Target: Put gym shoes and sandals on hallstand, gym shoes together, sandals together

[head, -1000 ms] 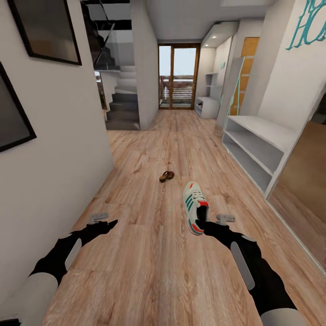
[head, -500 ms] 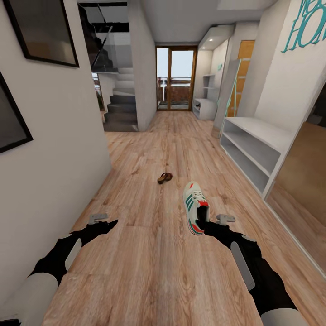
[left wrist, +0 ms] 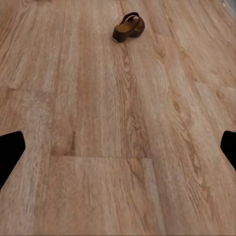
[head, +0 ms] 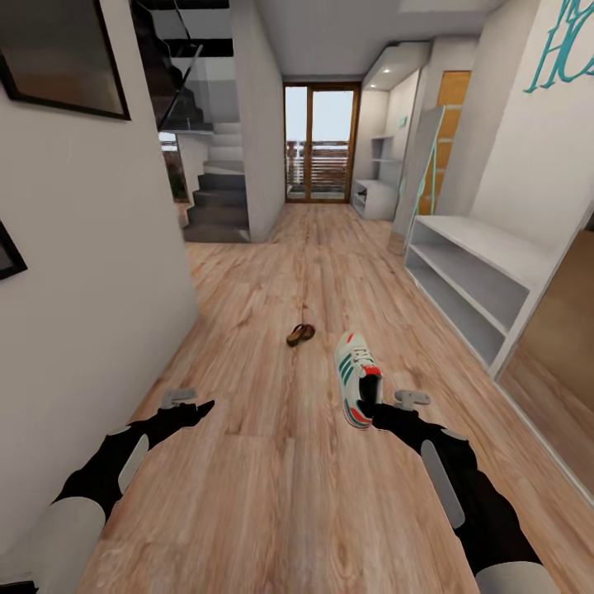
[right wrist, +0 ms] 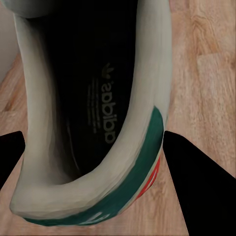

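Note:
One white gym shoe (head: 355, 378) with green stripes and a red tongue hangs above the corridor floor (head: 272, 503), held at its heel by my right gripper (head: 368, 410). In the right wrist view the shoe's heel rim (right wrist: 123, 162) sits between the dark fingers (right wrist: 199, 187). A brown sandal (head: 300, 334) lies on the planks ahead, also seen as the sandal (left wrist: 129, 27) in the left wrist view. My left gripper (head: 198, 405) hovers open and empty over the floor, left of the shoe. The hallstand (head: 375, 198) with stepped shelves stands far down the corridor on the right.
A plain white two-bay bench (head: 474, 276) lines the right wall close by. A white wall (head: 99, 272) runs close along my left. Stairs (head: 219, 206) rise at the far left, and a glass door (head: 322, 144) ends the corridor.
The whole picture has shifted slightly, so the camera has moved along the corridor. Both arms keep their pose, and the shoe stays in the right gripper.

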Controlling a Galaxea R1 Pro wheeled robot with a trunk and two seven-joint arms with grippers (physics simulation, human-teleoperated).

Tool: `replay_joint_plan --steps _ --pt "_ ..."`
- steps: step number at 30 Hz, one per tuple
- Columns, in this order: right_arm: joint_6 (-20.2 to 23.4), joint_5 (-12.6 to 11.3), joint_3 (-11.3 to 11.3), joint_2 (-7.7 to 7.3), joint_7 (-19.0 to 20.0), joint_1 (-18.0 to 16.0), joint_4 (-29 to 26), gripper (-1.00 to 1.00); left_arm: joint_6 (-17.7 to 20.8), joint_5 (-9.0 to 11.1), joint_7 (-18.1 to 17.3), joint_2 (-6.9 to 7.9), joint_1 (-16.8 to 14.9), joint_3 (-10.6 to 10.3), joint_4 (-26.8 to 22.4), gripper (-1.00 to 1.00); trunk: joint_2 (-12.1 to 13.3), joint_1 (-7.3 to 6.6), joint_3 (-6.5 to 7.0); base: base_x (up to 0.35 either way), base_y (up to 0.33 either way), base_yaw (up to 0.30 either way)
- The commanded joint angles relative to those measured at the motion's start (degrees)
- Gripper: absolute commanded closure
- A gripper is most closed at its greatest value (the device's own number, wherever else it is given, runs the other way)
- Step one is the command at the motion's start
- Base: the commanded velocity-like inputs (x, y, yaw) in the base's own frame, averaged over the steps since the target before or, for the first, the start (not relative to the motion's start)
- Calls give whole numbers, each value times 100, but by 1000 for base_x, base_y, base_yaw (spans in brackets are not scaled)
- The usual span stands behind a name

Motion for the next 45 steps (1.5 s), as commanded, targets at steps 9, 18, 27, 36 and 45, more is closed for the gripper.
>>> replay_joint_plan --steps 9,18,27,36,45 --pt "28 -12 15 4 -1211 -3 22 100 57 56 -24 -2 -5 13 -4 -100 -2 2 -5 342 0 0" --pt "26 -26 31 -3 -1638 -3 -6 100 57 57 -24 -2 -5 17 -4 -100 -2 2 -5 342 0 0" --pt "27 -31 44 -5 -1657 -3 -9 100 57 57 -24 -2 -5 9 -4 -100 -2 2 17 342 0 -29" --pt "29 -39 45 -5 -1651 -3 -17 100 57 57 -24 -5 -2 0 -4 -100 -2 2 64 342 0 -67" --pt "32 -39 45 -5 -1649 -3 -17 100 57 57 -24 -9 -1 0 -3 -100 -2 2 67 342 8 -8"
